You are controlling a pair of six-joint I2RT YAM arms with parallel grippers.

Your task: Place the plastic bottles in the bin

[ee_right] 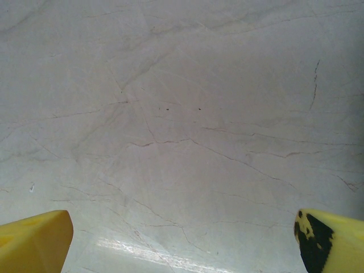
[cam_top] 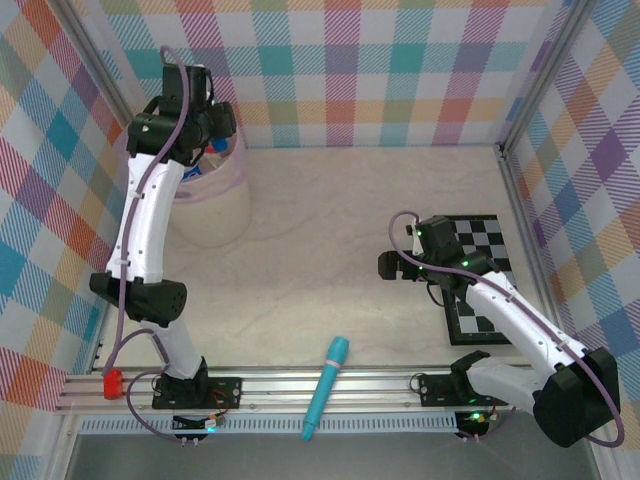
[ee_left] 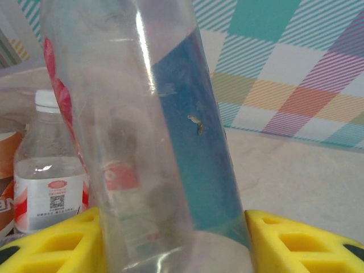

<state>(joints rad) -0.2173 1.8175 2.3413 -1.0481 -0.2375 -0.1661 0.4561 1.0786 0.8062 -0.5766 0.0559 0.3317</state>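
Holding a clear bottle (ee_left: 142,114) tight, the left fingers (ee_left: 57,242) hang over the pink bin (cam_top: 225,200), where another bottle (ee_left: 48,170) sits. The right fingers (ee_right: 34,239) are spread wide over the table (ee_right: 182,114).

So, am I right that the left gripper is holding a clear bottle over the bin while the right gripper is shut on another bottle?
Not quite: the right gripper is open and holds nothing, with just the table beneath it, as the right wrist view shows. The rest stands: the left gripper is holding a clear bottle over the bin.
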